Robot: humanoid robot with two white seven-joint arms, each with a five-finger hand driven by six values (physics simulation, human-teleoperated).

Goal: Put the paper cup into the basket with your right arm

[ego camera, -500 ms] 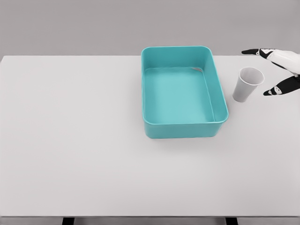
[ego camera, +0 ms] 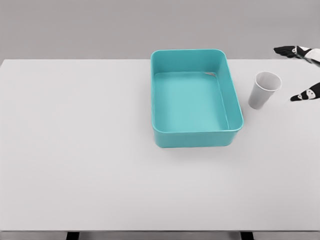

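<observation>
matt paper cup point(ego camera: 263, 90); glossy basket point(ego camera: 235, 107)

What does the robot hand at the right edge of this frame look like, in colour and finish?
Only part of the right robot hand shows: slim tapered fingers with black tips and white segments further back, in a glossy black-and-white finish. No cables or lettering can be made out. The left arm is out of view.

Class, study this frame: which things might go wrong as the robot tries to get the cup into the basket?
1. The paper cup stands upright, light and ungrasped; the open right hand, partly out of frame at the right edge, might tip it on approach.
2. The cup sits close beside the teal basket, so a low carry might clip the basket's wall.
</observation>
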